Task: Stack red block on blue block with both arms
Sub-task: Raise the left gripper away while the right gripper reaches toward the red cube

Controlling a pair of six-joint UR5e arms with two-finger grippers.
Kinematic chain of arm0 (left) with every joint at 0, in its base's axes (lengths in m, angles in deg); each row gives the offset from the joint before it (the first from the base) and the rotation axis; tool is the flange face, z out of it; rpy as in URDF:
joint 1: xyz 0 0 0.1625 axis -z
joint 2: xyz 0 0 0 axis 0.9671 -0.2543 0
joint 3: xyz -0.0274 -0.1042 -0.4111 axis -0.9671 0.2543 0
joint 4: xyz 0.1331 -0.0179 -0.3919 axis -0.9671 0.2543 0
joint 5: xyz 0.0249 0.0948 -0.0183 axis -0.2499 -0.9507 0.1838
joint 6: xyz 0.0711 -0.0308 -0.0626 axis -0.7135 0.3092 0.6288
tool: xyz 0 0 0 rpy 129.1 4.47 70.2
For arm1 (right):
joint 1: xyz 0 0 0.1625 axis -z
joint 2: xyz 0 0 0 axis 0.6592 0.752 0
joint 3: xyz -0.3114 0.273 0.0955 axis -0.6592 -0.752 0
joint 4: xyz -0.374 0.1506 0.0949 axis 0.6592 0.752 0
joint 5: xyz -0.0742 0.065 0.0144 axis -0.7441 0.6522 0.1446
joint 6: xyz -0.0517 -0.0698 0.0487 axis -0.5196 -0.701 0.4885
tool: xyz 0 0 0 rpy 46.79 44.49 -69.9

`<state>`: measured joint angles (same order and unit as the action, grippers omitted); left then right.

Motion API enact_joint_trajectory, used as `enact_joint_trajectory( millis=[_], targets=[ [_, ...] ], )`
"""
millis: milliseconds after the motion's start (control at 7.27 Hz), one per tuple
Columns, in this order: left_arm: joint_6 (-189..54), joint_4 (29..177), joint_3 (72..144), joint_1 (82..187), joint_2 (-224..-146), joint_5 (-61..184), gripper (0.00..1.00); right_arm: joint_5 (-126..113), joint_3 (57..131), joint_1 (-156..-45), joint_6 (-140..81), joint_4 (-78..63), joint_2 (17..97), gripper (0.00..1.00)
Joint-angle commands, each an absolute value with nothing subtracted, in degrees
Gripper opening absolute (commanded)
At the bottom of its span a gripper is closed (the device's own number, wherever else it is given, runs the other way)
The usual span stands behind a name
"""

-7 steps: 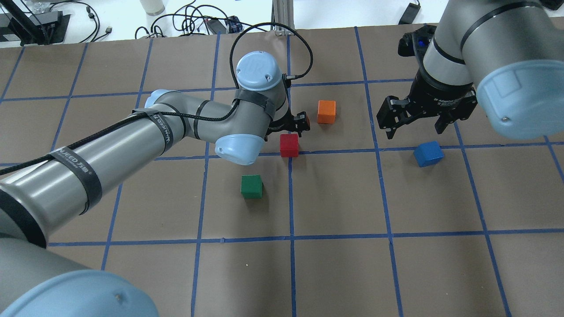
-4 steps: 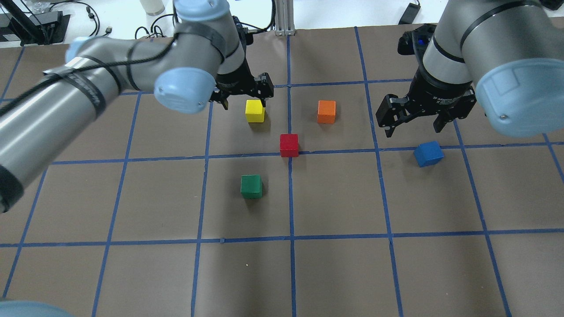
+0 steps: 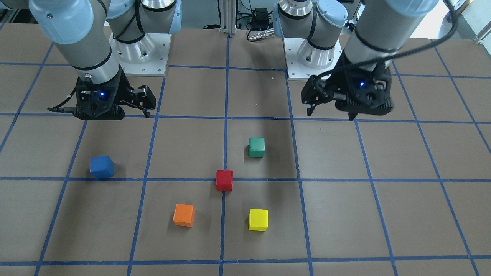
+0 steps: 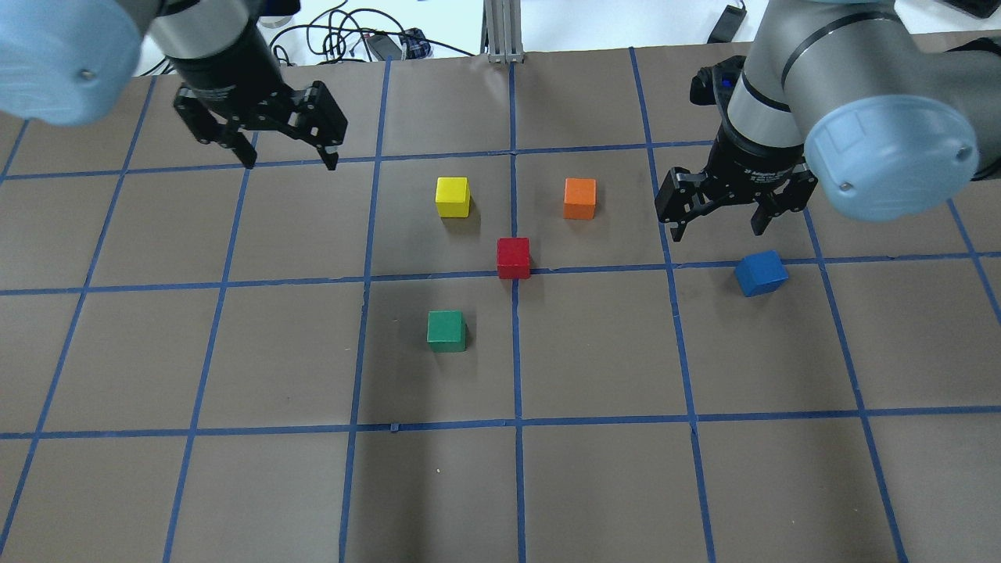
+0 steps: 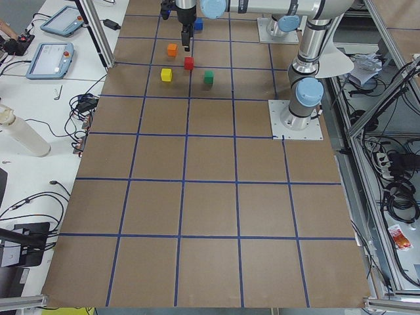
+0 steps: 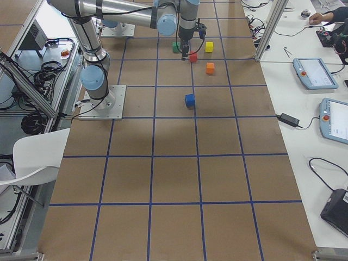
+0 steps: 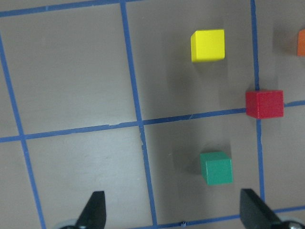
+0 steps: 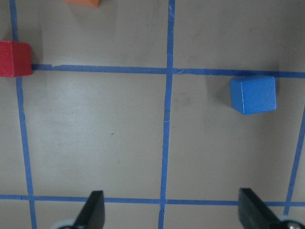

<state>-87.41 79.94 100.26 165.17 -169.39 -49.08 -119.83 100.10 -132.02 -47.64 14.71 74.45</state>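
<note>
The red block [image 4: 513, 258] sits on a blue tape line near the table's middle, also seen in the front view [image 3: 224, 180] and left wrist view [image 7: 264, 104]. The blue block [image 4: 760, 273] lies slightly turned to its right, also in the right wrist view [image 8: 253, 94]. My left gripper [image 4: 291, 160] is open and empty, high over the far left, well away from the red block. My right gripper [image 4: 718, 231] is open and empty, hovering just beyond and left of the blue block.
A yellow block [image 4: 453, 196] and an orange block [image 4: 579, 198] lie just beyond the red block. A green block [image 4: 446, 330] lies in front of it to the left. Cables and an aluminium post [image 4: 500, 27] line the far edge.
My left arm has swung away from the red block, past the yellow block, to the far left, uncovering the yellow block. My right gripper has shifted slightly left. No block has moved.
</note>
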Motion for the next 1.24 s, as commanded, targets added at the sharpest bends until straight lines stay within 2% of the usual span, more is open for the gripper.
enact_joint_trajectory(
  millis=[0,413,688,1101],
  targets=[
    [-87.45,82.62,100.76,164.12,-164.45,-49.18,1.0,-119.76,99.63,-132.73,-47.35,21.83,70.71,1.0],
    [-86.83,79.55,105.94,164.04,-163.91,-48.91,1.0,-119.58,97.71,-142.1,-40.71,33.06,64.13,1.0],
    [-87.0,78.06,106.48,164.13,-163.39,-48.91,1.0,-119.67,94.63,-147.04,-35.68,33.8,59.55,1.0],
    [-87.0,77.88,106.83,164.13,-163.21,-48.74,1.0,-118.97,94.44,-151.09,-29.96,39.43,52.34,1.0]
  ],
)
